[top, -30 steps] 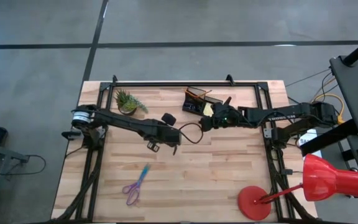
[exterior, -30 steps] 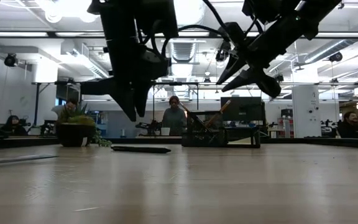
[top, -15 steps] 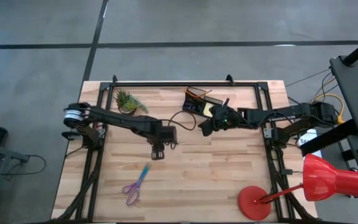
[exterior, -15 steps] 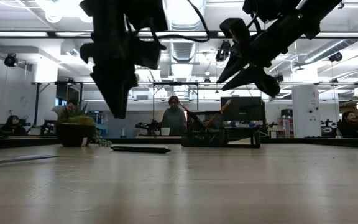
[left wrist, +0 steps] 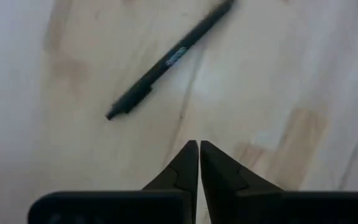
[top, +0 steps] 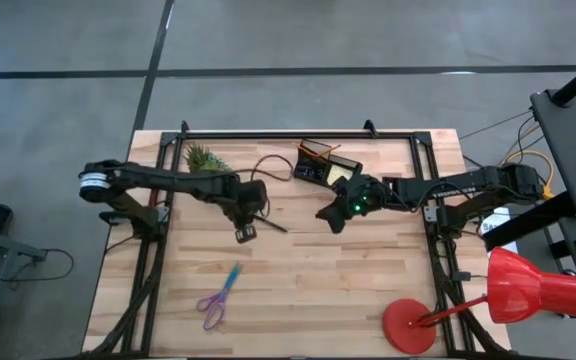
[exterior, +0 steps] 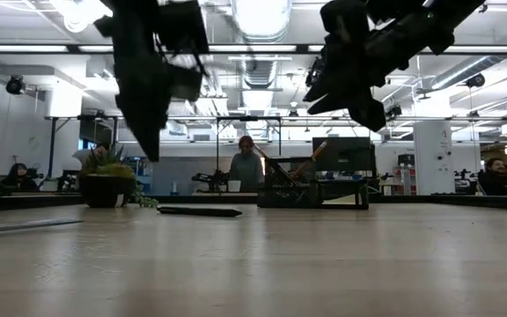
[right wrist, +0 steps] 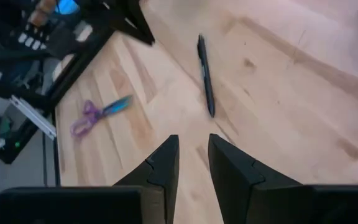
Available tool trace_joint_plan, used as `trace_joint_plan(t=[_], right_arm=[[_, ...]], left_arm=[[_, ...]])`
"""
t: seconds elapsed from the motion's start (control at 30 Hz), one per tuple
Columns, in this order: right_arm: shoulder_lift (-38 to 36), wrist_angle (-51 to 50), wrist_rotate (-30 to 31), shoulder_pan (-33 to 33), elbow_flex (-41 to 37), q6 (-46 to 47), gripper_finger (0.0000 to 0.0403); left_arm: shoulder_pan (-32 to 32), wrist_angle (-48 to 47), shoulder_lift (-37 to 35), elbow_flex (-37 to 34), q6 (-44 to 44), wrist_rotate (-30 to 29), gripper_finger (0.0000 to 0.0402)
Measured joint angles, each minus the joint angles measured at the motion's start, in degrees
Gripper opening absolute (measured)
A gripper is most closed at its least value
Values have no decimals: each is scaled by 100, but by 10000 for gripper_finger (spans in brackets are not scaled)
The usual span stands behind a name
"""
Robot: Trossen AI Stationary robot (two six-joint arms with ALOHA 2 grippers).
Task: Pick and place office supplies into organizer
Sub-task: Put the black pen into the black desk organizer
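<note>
A thin black pen (left wrist: pixel 169 59) lies flat on the wooden table (top: pixel 368 280), just right of my left gripper (top: pixel 246 232). That gripper points down above the table, shut and holding nothing (left wrist: pixel 199 148). Purple-handled scissors (top: pixel 218 297) lie flat near the front left. The black organizer (top: pixel 320 166) stands at the far middle, with orange pencils (top: pixel 314 151) and a yellow pad (top: pixel 336 176) in it. In front of it my right gripper (top: pixel 330 215) hovers, slanting down, its fingers a little apart with nothing between them (right wrist: pixel 192 149).
A small green potted plant (top: pixel 204 160) stands at the far left behind my left arm. A red desk lamp (top: pixel 508 295) stands at the front right corner. Black rails (top: pixel 298 133) frame the table's left, right and far sides. People sit in the room beyond.
My left gripper has moved toward the table's left edge, away from the pen, rolling about its own axis as it went, and its fingers have shut on nothing. My right gripper has rolled a little while moving toward the front of the table. The pen and the scissors have not moved.
</note>
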Motion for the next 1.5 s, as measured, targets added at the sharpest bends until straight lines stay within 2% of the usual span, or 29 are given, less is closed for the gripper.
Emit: trace_joint_plan(t=[0.17, 0.37, 0.6, 0.8, 0.93, 1.1, 1.2, 1.3, 1.5], right_arm=[[22, 213, -4, 64, 0, -19, 77], [250, 277, -139, 380, 5, -260, 77], [1455, 1057, -154, 640, 129, -255, 77], [2629, 1148, -154, 658, 1148, -372, 77], [3198, 905, -88, 647, 1851, -697, 77], [3541, -598, 810, 647, 2521, -1093, 77], [3550, -1100, 1251, 645, 2708, -1507, 77], [3536, -1115, 1262, 644, 2723, -2031, 77], [3708, -987, 1247, 645, 2723, -2432, 77]], left_arm=[[458, 898, -33, -511, -1231, 171, 0], [649, 1099, -1, -656, -1512, 207, 0], [766, 1492, -24, -882, -1958, 334, 0], [797, 1504, -33, -1041, -2112, 346, 0], [797, 1515, -52, -1044, -2108, 361, 0], [797, 1478, -176, -1091, -1863, 361, 0], [797, 1496, -426, -1203, -1603, 371, 0], [797, 1654, -749, -1406, -1552, 361, 0], [797, 2013, -1446, -1880, -1688, 311, 0]])
